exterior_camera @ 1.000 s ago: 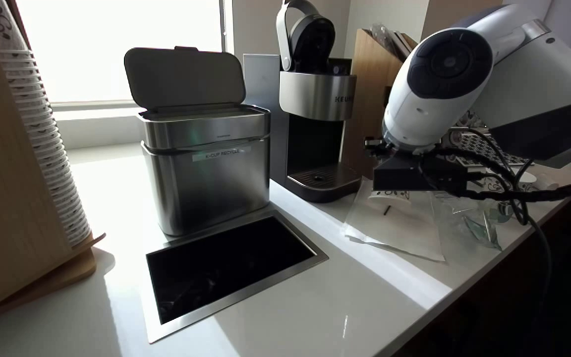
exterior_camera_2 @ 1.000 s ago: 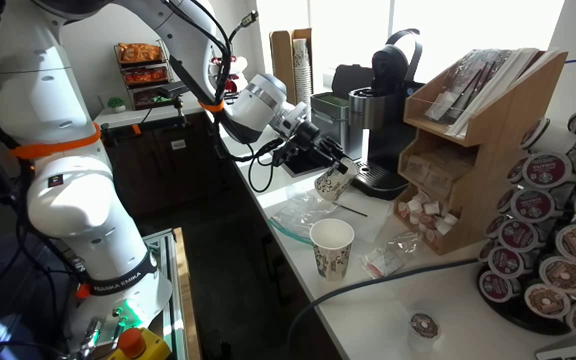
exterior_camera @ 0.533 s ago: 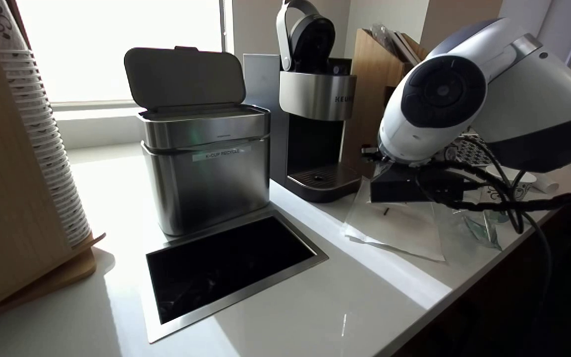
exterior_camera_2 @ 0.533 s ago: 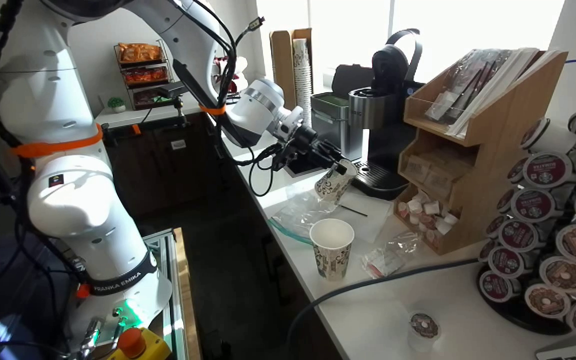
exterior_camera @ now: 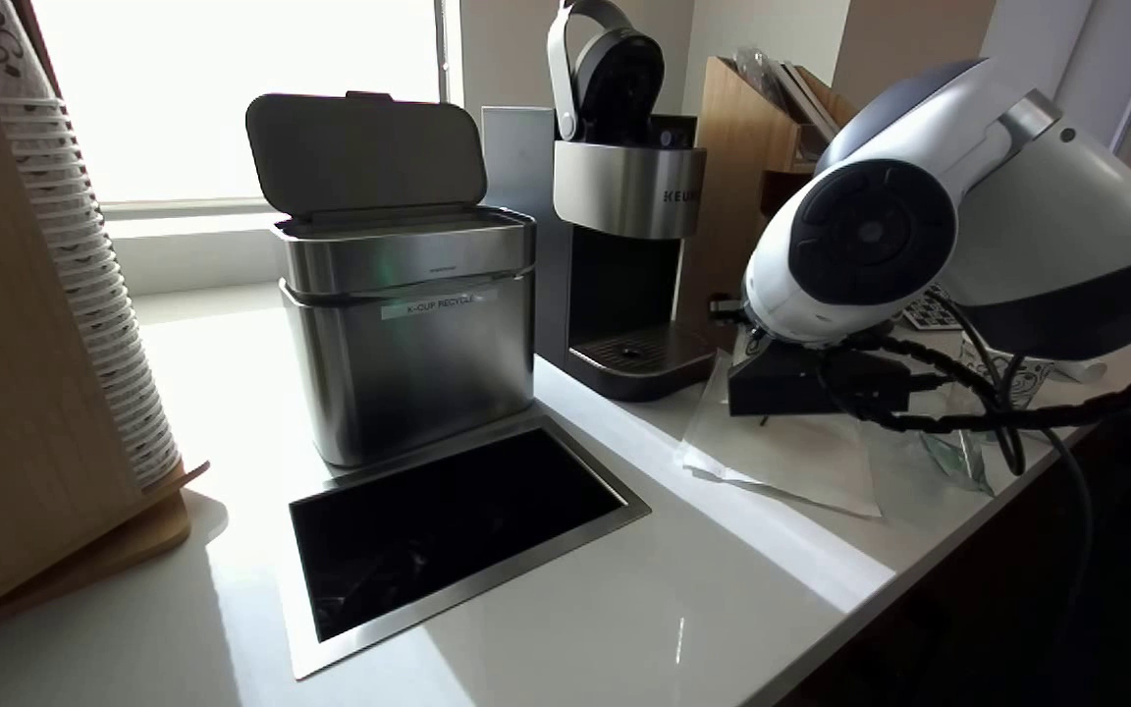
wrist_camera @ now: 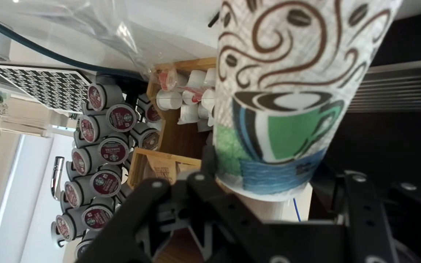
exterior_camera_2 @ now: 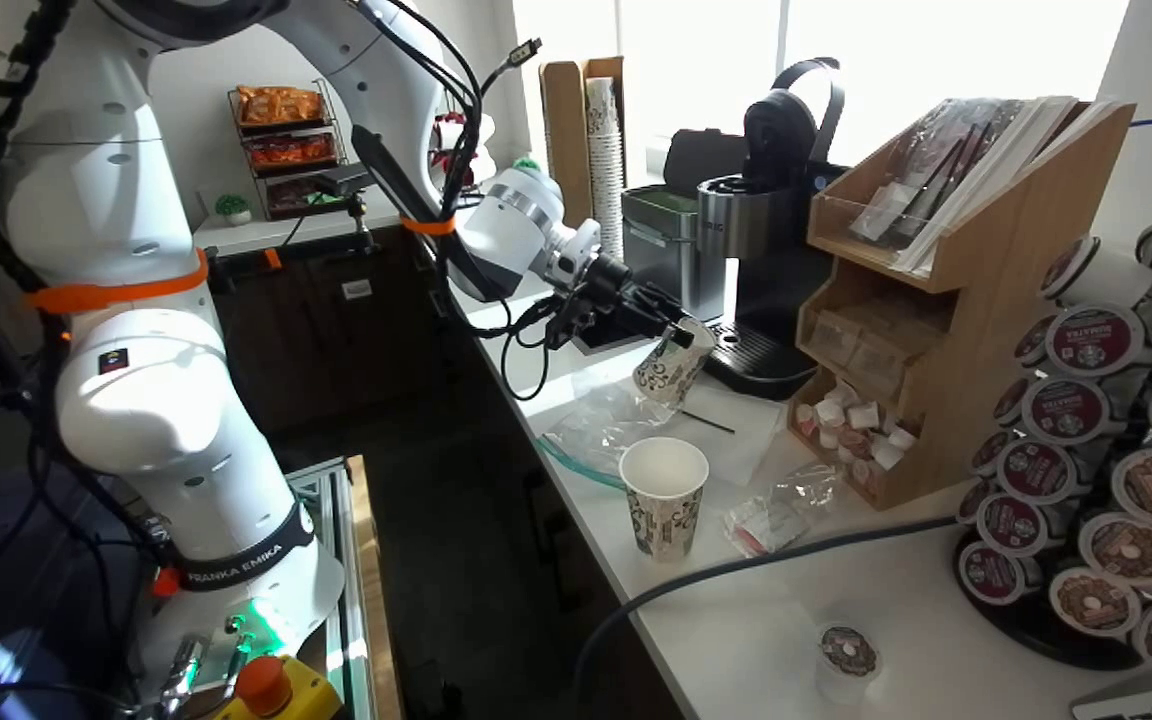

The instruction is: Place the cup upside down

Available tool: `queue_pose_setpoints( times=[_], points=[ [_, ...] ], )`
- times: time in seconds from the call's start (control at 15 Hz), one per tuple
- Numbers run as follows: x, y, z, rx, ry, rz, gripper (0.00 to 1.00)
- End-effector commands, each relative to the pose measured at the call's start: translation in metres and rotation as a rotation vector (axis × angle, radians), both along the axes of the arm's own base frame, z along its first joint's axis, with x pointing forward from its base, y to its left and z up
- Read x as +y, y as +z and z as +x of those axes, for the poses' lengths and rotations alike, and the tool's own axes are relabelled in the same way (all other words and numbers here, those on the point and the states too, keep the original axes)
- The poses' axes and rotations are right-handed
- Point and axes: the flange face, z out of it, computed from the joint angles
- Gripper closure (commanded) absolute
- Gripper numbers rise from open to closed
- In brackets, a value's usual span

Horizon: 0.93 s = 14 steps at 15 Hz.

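The cup (exterior_camera_2: pixel 674 368) is white paper with a dark and green print. My gripper (exterior_camera_2: pixel 674 328) is shut on it near its narrow base. The cup is tilted, base up toward the gripper and wide end down, just over the counter; whether its lower edge touches cannot be told. In the wrist view the cup (wrist_camera: pixel 280 91) fills the upper middle, its base between the fingers (wrist_camera: pixel 269 170), its wide end out of frame. In an exterior view the black camera block (exterior_camera: pixel 816 383) and wrist hide the cup. A similar second cup (exterior_camera_2: pixel 664 500) stands upright nearer the front.
A plastic bag (exterior_camera_2: pixel 591 430), a flat paper sheet (exterior_camera_2: pixel 751 450) and a dark stick (exterior_camera_2: pixel 706 420) lie below the held cup. The coffee machine (exterior_camera_2: pixel 761 240) and wooden organizer (exterior_camera_2: pixel 986 340) stand behind. A dark cable (exterior_camera_2: pixel 786 555) crosses the counter.
The arm has lowered and shifted slightly. The held cup has turned a little more upright; it is now hidden behind the wrist in an exterior view. The second cup has not moved.
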Motion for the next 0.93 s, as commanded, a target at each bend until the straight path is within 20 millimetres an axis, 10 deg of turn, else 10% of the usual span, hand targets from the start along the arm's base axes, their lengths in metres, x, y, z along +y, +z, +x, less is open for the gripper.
queue_pose_setpoints(
  times=[0.0,0.53,0.87],
  points=[
    [0.0048,-0.0087,-0.0054,-0.039,0.013,-0.026,0.61],
    [0.0083,-0.016,-0.0086,-0.038,0.027,-0.041,0.61],
    [0.0097,-0.0179,-0.0099,-0.043,0.029,-0.053,0.35]
  ],
)
